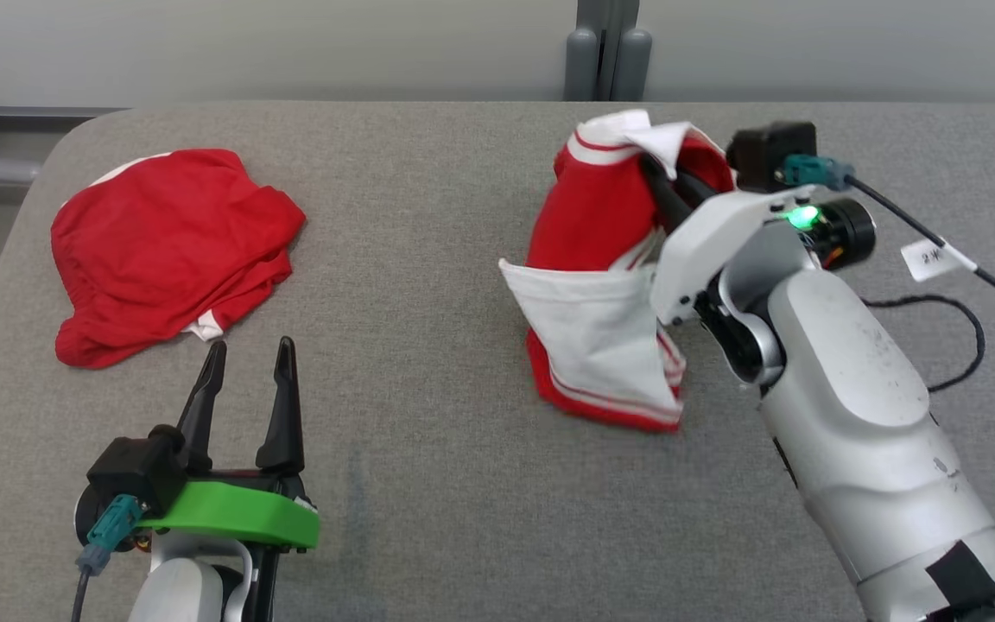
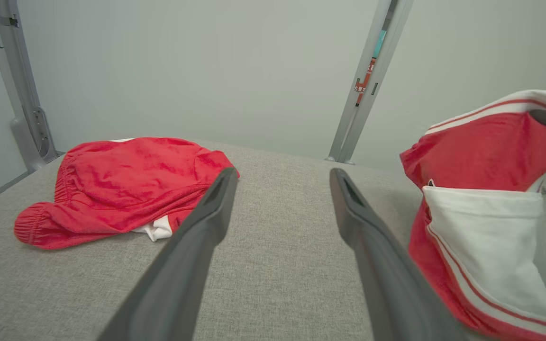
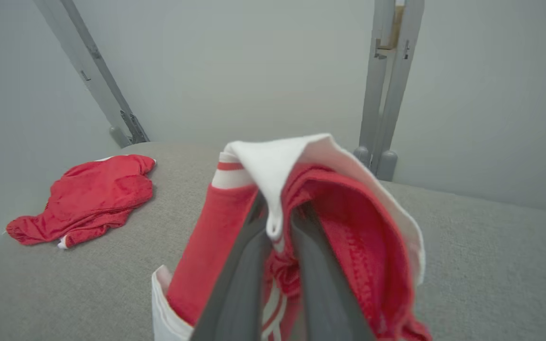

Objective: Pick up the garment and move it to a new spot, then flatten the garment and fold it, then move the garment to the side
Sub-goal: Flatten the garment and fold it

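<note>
Head view: a grey cloth-covered counter point(image 1: 428, 302) seen from above. The right hand point(image 1: 677, 186) reaches forward with its two dark fingers close together, pinching the top of a red and white garment point(image 1: 592, 216). The garment hangs from the fingers in a rumpled column. A white panel and red-striped trim face toward the left hand, and the lower end looks to rest on the counter below the right wrist. A black cable point(image 1: 938, 233) with a white tag trails away from the back of this hand. The left hand point(image 1: 251, 345) sits low over the counter, its fingers spread wide and holding nothing. A second red garment point(image 1: 169, 242) lies crumpled just beyond its fingertips, off to their left.

Left wrist view: the left hand point(image 2: 283, 175) shows its two fingers wide apart with bare counter point(image 2: 277, 265) between them. The second red garment point(image 2: 126, 184) lies ahead of the left fingertip. The held garment point(image 2: 481, 147) stands to the right of the right finger, gripped at its top by a dark finger of the other hand.

Right wrist view: the right hand point(image 3: 280, 220) has its fingers narrow, with red and white cloth bunched between them. The garment point(image 3: 349, 227) drapes over and around both fingers. The second red garment point(image 3: 93, 199) lies well off to the left.
</note>
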Robot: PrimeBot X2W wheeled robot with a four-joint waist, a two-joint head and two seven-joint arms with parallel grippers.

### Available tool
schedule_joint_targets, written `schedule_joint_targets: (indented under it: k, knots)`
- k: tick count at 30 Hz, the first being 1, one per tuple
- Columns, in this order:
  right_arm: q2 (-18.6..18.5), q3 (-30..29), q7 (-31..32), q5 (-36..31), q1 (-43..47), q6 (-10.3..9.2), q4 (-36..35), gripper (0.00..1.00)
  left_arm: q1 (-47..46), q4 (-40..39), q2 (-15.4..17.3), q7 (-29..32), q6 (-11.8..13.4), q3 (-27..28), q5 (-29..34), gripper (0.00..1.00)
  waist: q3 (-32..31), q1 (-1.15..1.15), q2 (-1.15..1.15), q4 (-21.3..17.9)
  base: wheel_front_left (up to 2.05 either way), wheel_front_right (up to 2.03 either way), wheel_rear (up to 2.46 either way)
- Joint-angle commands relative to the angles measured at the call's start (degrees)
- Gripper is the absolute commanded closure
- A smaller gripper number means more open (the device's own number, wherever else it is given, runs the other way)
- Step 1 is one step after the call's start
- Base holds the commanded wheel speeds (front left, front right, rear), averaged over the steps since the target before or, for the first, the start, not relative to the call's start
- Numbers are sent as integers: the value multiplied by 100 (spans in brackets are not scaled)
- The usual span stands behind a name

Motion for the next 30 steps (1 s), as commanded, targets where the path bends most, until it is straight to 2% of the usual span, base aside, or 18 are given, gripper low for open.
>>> schedule_joint_targets:
  k: [1,7,12,21,30]
  knots:
    - [-5,192,48,167,-182,-2,-214,100,83,-15,18,-3,-24,9,34,0,-68,0,0,13,0,0,0]
    - [-17,875,308,894,-787,-1,-905,100,104,-53,22,-3,-24,-25,17,0,-103,0,0,83,0,0,0]
    - [-17,857,490,1593,-821,-2,-1194,100,144,-54,5,-3,-24,-70,9,0,-97,0,0,180,0,0,0]
    - [-452,-24,800,1140,203,-1,-469,100,91,-95,-17,-3,-24,-177,-16,0,63,0,0,255,0,0,0]
    - [-998,-527,18,440,-64,-1,479,100,-267,-126,-39,-3,-24,-356,-49,0,515,0,0,448,0,0,0]
